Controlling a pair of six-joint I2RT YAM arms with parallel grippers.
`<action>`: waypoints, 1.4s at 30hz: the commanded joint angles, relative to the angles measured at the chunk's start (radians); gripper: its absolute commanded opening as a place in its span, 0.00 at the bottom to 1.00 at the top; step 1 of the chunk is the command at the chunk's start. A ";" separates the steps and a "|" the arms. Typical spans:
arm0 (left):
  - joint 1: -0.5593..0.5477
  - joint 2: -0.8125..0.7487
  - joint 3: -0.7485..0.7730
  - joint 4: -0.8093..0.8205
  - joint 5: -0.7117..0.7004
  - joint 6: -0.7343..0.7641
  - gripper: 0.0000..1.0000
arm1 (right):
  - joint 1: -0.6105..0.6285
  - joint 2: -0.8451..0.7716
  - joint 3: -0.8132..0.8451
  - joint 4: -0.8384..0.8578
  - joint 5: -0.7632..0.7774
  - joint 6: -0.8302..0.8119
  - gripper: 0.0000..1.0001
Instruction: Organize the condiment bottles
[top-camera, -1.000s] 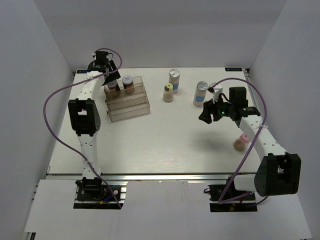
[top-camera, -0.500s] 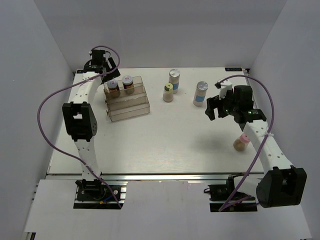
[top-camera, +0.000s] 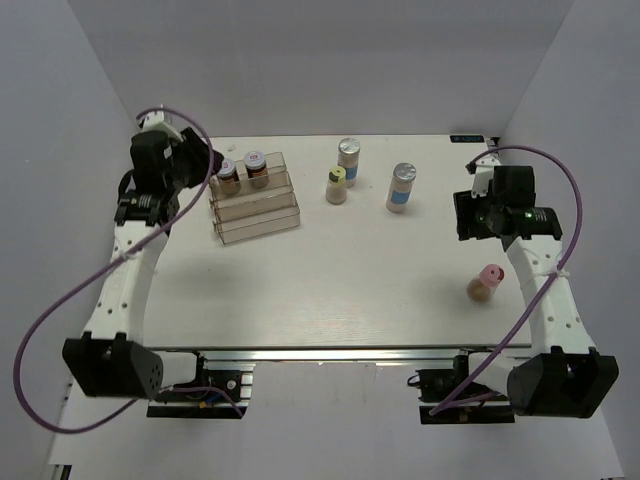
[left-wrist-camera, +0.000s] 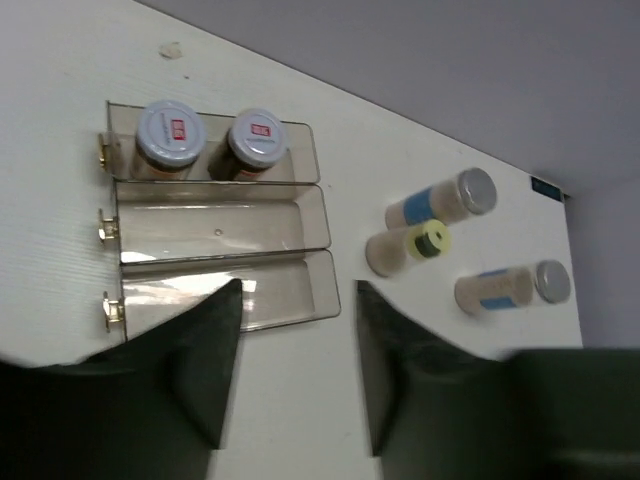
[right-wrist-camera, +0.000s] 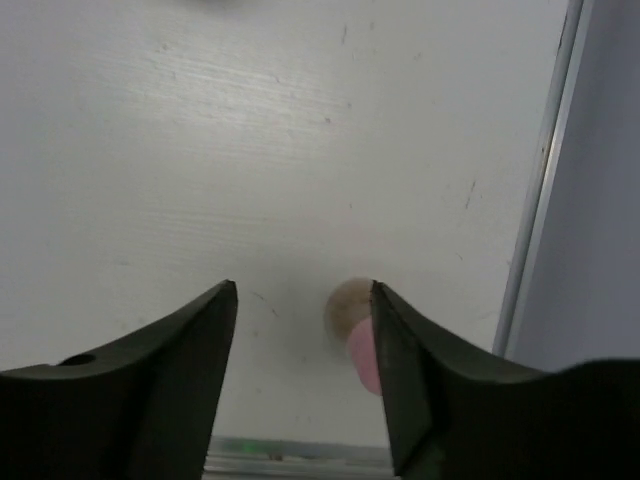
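Two dark jars (top-camera: 228, 172) (top-camera: 256, 168) with pale, red-marked lids stand side by side in the back step of the clear rack (top-camera: 258, 212); they also show in the left wrist view (left-wrist-camera: 171, 136) (left-wrist-camera: 256, 143). A yellow-lidded jar (top-camera: 337, 184) (left-wrist-camera: 405, 247) and two white blue-banded bottles (top-camera: 348, 154) (top-camera: 402, 187) stand mid-table. A pink-lidded tan jar (top-camera: 484, 283) (right-wrist-camera: 352, 325) stands near the right edge. My left gripper (top-camera: 193, 160) (left-wrist-camera: 295, 370) is open and empty, left of the rack. My right gripper (top-camera: 467, 214) (right-wrist-camera: 302, 288) is open and empty, above the table beyond the pink-lidded jar.
The rack's (left-wrist-camera: 220, 215) two front steps hold nothing. The white bottles appear in the left wrist view (left-wrist-camera: 440, 199) (left-wrist-camera: 505, 288). The table's right edge rail (right-wrist-camera: 540, 190) runs close beside the pink-lidded jar. White walls enclose the table on three sides.
My left arm has swung up, left and toward the front, from above the rack's back step. My right arm has pulled back to the right, away from the nearer white bottle.
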 joint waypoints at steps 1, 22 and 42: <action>0.000 -0.091 -0.184 0.028 0.123 -0.020 0.64 | -0.024 0.038 0.066 -0.200 0.030 -0.029 0.65; -0.038 -0.177 -0.415 0.071 0.187 -0.032 0.83 | -0.138 0.177 -0.061 -0.245 0.165 -0.154 0.88; -0.037 -0.189 -0.446 0.073 0.170 -0.065 0.83 | -0.217 0.261 -0.115 -0.174 0.160 -0.175 0.61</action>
